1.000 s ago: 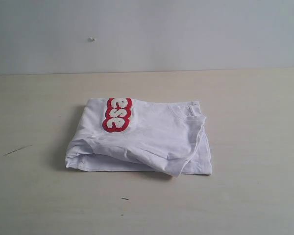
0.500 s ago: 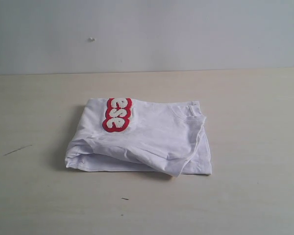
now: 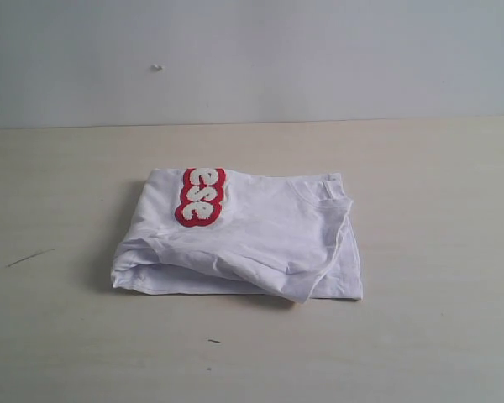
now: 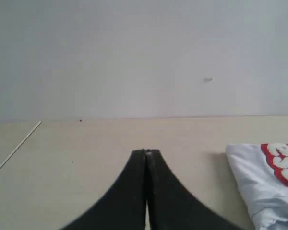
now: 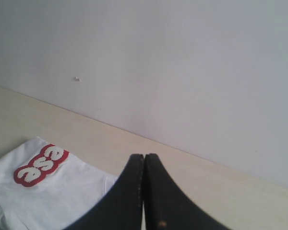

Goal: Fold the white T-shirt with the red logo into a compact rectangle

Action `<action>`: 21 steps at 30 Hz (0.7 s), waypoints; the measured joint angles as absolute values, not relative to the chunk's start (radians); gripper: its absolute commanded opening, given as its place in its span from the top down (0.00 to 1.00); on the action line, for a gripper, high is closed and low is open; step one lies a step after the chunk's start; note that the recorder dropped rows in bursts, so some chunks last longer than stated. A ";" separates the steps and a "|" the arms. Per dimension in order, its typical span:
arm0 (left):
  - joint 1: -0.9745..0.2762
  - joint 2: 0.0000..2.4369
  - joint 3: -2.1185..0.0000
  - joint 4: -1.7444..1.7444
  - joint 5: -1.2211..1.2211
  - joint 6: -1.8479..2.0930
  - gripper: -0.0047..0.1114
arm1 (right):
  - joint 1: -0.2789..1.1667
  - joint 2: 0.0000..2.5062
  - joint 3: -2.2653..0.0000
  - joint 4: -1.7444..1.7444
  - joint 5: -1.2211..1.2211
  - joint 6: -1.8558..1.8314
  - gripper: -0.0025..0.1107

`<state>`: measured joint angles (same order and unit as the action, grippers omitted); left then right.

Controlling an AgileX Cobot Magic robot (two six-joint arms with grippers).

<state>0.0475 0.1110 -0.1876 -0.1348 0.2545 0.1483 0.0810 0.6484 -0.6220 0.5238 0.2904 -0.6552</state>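
White cotton sits bundled mid-counter (image 3: 437,252) in the outside view; the T-shirt (image 3: 252,239) is a thick, roughly rectangular stack, its red logo (image 3: 201,196) showing a few letters at the far left corner; nothing has shifted in the last second and no arm is over it, so the folding looks finished. Left wrist: the left pincer (image 4: 146,152) is pressed closed, empty, apart from the shirt. Right wrist: the right pincer (image 5: 144,156) is likewise closed on nothing.

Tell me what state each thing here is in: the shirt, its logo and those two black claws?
white T-shirt: folded into a rumpled rectangle, lying on the table.
red logo: on top, only partly showing.
left gripper: shut, empty, clear of the shirt.
right gripper: shut, empty.
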 measured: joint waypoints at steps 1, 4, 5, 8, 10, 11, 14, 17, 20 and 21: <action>0.048 0.100 -0.167 -0.096 0.255 0.111 0.96 | 0.081 0.648 -0.622 0.524 0.290 -0.655 0.98; 0.048 0.066 -0.096 -0.041 0.253 0.061 0.96 | 0.081 0.648 -0.622 0.524 0.290 -0.655 0.98; 0.048 0.054 -0.071 -0.034 0.253 0.053 0.96 | 0.081 0.648 -0.622 0.524 0.290 -0.655 0.98; 0.048 0.019 -0.014 -0.025 0.255 0.024 0.96 | 0.081 0.648 -0.622 0.524 0.290 -0.655 0.98; 0.048 0.009 -0.005 -0.018 0.255 0.010 0.96 | 0.081 0.648 -0.622 0.524 0.290 -0.655 0.98; 0.048 0.007 -0.003 -0.013 0.260 0.008 0.96 | 0.081 0.648 -0.622 0.524 0.290 -0.655 0.98; 0.048 0.007 -0.003 0.009 0.265 0.000 0.96 | 0.081 0.648 -0.622 0.524 0.290 -0.655 0.98; 0.048 0.007 -0.003 0.019 0.303 -0.006 0.96 | 0.081 0.648 -0.622 0.524 0.292 -0.655 0.98; 0.048 0.007 -0.003 0.033 0.344 -0.031 0.96 | 0.081 0.648 -0.622 0.524 0.292 -0.655 0.98; 0.048 0.007 -0.002 0.035 0.346 -0.039 0.96 | 0.081 0.648 -0.622 0.524 0.292 -0.655 0.98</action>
